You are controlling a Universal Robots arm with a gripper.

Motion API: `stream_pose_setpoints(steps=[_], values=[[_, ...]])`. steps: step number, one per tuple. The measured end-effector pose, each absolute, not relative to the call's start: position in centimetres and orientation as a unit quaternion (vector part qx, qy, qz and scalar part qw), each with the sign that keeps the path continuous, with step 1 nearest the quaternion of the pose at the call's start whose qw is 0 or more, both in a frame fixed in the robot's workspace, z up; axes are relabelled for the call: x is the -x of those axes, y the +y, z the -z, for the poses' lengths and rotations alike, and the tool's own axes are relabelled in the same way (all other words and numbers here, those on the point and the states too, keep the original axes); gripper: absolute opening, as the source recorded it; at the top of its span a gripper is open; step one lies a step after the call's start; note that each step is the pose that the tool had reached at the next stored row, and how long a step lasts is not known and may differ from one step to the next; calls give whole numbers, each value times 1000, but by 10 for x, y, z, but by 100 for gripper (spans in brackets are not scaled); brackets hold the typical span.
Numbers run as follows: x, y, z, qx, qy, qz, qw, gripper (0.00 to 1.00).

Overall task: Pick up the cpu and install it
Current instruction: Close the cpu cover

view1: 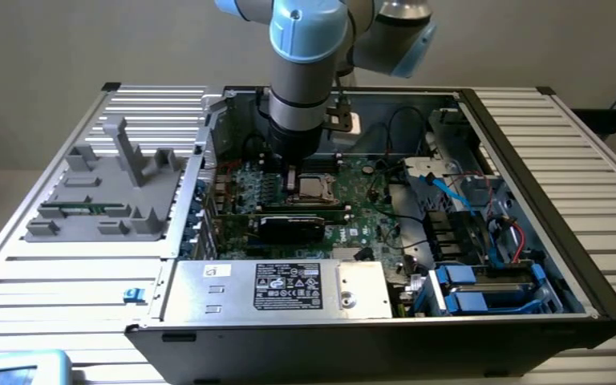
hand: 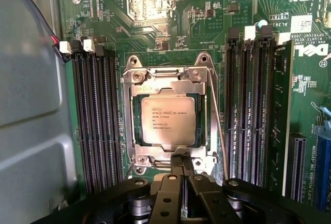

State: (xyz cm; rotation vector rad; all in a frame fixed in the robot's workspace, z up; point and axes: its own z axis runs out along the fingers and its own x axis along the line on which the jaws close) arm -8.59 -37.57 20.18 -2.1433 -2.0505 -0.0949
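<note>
The cpu [hand: 168, 120] lies flat and square in its socket, label up, so it looks already seated. The metal frame [hand: 170, 81] rings it to clamp it down. Memory slots [hand: 98, 115] flank the socket across the middle of the motherboard [hand: 207, 27]. The end effector [hand: 182, 168] hangs at the frame's edge, closed and holding nothing, probably working the latch.

Arm [view1: 305, 88] approx vertical, wrist pointing straight down — gripper [hand: 181, 168] set low, fingers [hand: 167, 197] pressed together, tips touching.
</note>
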Motion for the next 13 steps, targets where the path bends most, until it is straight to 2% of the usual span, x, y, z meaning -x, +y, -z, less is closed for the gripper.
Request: stream_pose_setpoints(steps=[13], values=[[96,-376,-202,720,-688,31,86,11]])
